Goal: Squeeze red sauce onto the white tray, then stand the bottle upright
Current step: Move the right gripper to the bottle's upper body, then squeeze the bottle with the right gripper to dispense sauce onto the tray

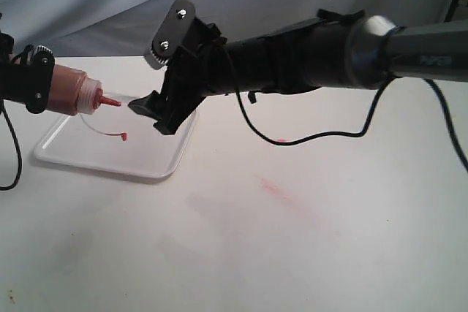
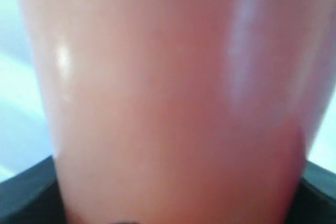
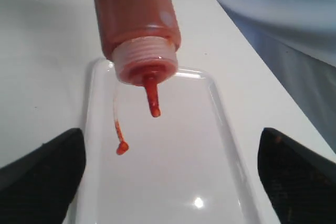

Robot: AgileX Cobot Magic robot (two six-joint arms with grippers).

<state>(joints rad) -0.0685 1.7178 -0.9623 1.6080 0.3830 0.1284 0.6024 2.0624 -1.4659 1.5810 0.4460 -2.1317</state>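
Aiming the bottle (image 1: 73, 91) over the tray (image 1: 110, 157), squeeze not yet made

The left gripper (image 1: 38, 78) is clamped round the lower body of the bottle. Its wrist view is filled with the orange-red wall, with dark gripper parts just showing at either side. The bottle is held clear of the bench (image 1: 292, 246), lying nearly level with its neck dipping a little. The sauce (image 3: 134, 14) shows dark through the plastic. The pointed nozzle (image 1: 110, 101) reaches out above the near end of the tray, and the small cap (image 1: 123, 137) dangles below it on its thin tether, so the spout is uncovered.

The right gripper (image 1: 152, 116) hangs just beyond the nozzle, over the tray, with its jaws spread wide and nothing between them. It touches neither bottle nor cap.

The tray lies flat on the bench under both grippers. Its floor looks clean in the right wrist view, with no blobs or drips that I can make out. A faint pink smear (image 1: 281, 191) marks the bench well away from it.

By my reading, the job is at the squeezing step, with aim taken and no sauce down yet. Next, the bottle likely needs tipping further nozzle-down, and its body needs a press firm enough to push sauce out onto the tray. The empty right gripper looks the freer one to do this. Standing the bottle upright comes after.
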